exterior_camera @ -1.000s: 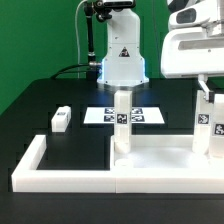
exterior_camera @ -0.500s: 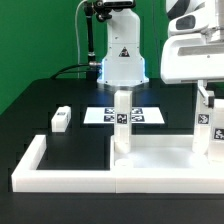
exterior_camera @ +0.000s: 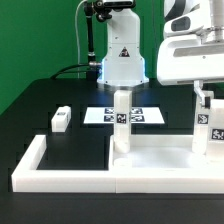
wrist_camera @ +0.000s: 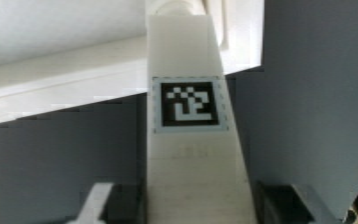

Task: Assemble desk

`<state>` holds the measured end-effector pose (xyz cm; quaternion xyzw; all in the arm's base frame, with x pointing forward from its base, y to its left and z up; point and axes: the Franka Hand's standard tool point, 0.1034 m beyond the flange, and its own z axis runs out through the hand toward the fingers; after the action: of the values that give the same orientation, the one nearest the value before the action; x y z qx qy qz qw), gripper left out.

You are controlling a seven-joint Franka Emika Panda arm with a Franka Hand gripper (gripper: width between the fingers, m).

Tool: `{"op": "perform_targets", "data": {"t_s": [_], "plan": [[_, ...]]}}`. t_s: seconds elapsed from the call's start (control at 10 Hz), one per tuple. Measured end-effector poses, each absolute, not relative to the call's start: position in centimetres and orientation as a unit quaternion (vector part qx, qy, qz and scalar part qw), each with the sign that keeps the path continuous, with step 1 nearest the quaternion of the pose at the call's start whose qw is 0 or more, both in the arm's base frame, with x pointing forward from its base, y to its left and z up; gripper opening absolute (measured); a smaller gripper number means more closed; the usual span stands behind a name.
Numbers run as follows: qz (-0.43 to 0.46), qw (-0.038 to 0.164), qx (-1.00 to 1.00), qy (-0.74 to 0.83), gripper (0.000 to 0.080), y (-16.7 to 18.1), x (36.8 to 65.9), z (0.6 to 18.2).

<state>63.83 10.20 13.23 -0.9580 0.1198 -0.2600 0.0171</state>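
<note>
The white desk tabletop (exterior_camera: 165, 158) lies flat at the exterior view's lower right. Three square white legs stand on it, one near its far left corner (exterior_camera: 122, 122) and two at its right side (exterior_camera: 207, 125). A fourth leg (exterior_camera: 60, 119) lies loose on the black table at the left. My gripper (exterior_camera: 206, 92) hangs over the rightmost leg. In the wrist view this tagged leg (wrist_camera: 194, 150) runs up between my fingers (wrist_camera: 101, 202). The jaws are closed on it.
The long white border rail (exterior_camera: 40, 160) runs along the front and left of the table. The marker board (exterior_camera: 105, 116) lies behind the tabletop. The robot base (exterior_camera: 122, 60) stands at the back, in front of a green backdrop.
My gripper has come down a little and shifted slightly to the exterior view's left over the rightmost leg. The held leg has moved with it; the other legs and tabletop have not moved.
</note>
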Motion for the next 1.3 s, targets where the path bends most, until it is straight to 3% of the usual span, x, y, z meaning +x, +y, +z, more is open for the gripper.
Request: {"op": "perform_targets", "data": {"t_s": [0.2, 0.3, 0.4, 0.5, 1.3], "plan": [[-0.258, 0.017, -0.958, 0.120, 0.0291, 10.23, 63.83, 13.19], [-0.258, 0.017, -0.959, 0.120, 0.0335, 10.22, 63.81, 13.14], [-0.258, 0.016, -0.959, 0.119, 0.0530, 10.21, 63.80, 13.10], [-0.258, 0.016, -0.959, 0.118, 0.0611, 10.21, 63.80, 13.08], [-0.257, 0.015, -0.959, 0.117, 0.0649, 10.19, 63.76, 12.97]]}}
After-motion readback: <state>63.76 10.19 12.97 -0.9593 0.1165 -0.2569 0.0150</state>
